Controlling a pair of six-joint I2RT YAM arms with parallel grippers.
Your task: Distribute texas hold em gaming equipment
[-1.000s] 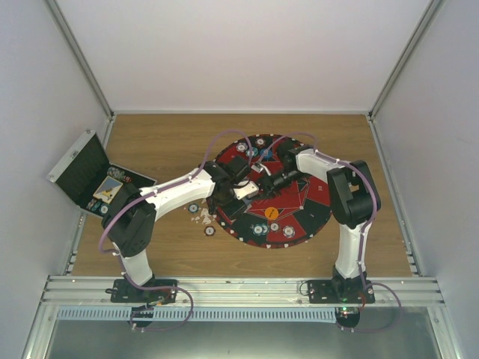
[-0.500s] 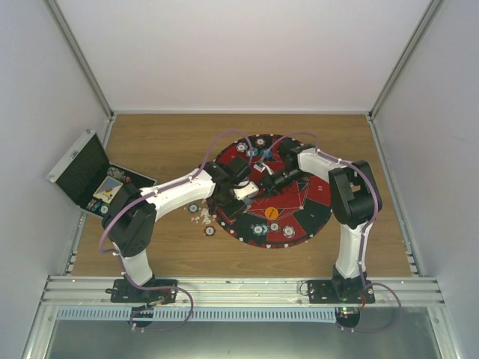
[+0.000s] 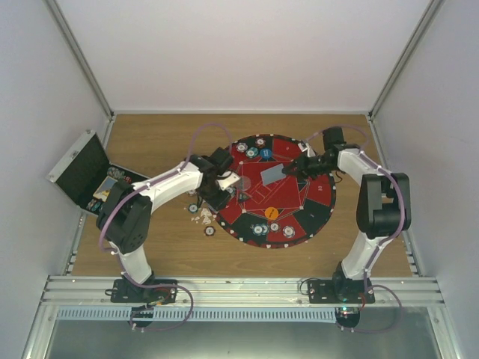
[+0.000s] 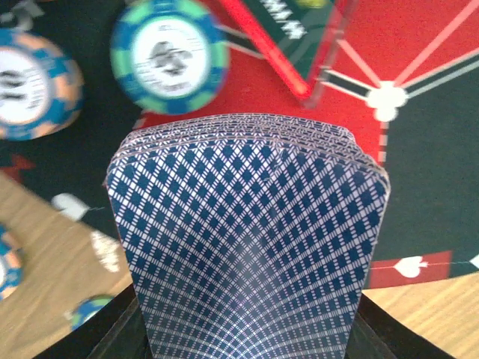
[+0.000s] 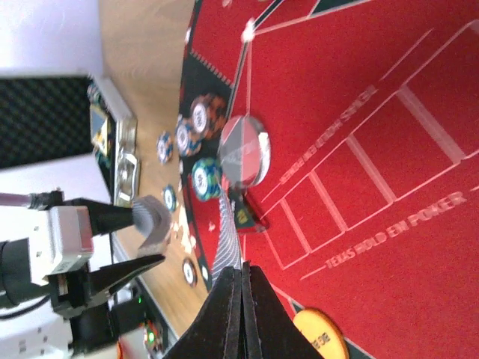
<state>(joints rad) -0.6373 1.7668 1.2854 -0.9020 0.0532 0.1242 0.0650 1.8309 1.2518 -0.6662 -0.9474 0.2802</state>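
Observation:
My left gripper (image 4: 247, 333) is shut on a deck of blue-diamond-backed playing cards (image 4: 247, 224), fanned slightly at the top, over the left rim of the round red-and-black mat (image 3: 318, 196). My right gripper (image 5: 243, 273) is shut on a single card (image 5: 227, 250), seen edge-on in the right wrist view. From above, that card (image 3: 272, 173) hangs flat over the mat's upper middle, left of the right gripper (image 3: 294, 170). A teal-and-green chip (image 4: 168, 54) and an orange-and-blue chip (image 4: 30, 82) lie just beyond the deck. An orange disc (image 3: 271, 212) sits on the mat.
The open black case (image 3: 90, 176) stands at the far left with chips and cards inside. Loose chips (image 3: 202, 217) lie on the wood beside the mat's left edge. More chips (image 3: 273, 228) sit along the mat's near rim and its far rim (image 3: 252, 149).
The right gripper has shut on one card and drawn it right, away from the deck. The left arm has pulled the deck back to the left.

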